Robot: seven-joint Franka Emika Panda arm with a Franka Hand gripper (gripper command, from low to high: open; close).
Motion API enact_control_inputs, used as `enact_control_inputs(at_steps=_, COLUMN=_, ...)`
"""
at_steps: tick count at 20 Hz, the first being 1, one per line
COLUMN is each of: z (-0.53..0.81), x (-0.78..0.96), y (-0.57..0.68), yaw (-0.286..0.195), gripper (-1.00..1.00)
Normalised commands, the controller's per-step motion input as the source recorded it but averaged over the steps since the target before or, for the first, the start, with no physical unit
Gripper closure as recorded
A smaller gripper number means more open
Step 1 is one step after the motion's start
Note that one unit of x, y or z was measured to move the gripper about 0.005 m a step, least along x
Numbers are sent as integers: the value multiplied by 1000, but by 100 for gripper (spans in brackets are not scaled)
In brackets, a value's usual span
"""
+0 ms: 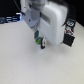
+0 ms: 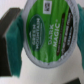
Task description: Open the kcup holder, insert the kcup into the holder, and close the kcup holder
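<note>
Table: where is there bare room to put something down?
The broad near stretch of the table is bare, in front of the gripper and the kcup holder. The far side is crowded: arm, holder, dark clutter.

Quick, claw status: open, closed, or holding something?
Claw: shut on the kcup; the wrist view shows its green and white top filling the frame between the black fingers.
</note>
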Motion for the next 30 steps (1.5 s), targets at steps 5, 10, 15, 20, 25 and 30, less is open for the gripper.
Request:
enact_control_inputs(at_steps=5, z=445, x=-140, y=497, yaw=95, gripper=100)
enact_control_inputs(at_steps=10, z=407, x=-164, y=525, yaw=76, gripper=100)
enact_control_inputs(at_steps=15, z=373, x=-207, y=511, yaw=74, gripper=100)
enact_control_inputs(at_steps=20, z=207, x=-255, y=518, yaw=67, gripper=100)
enact_control_inputs(at_steps=25, z=36, x=-378, y=475, yaw=66, gripper=100)
enact_control_inputs(at_steps=30, z=-32, x=-459, y=438, yaw=95, gripper=100)
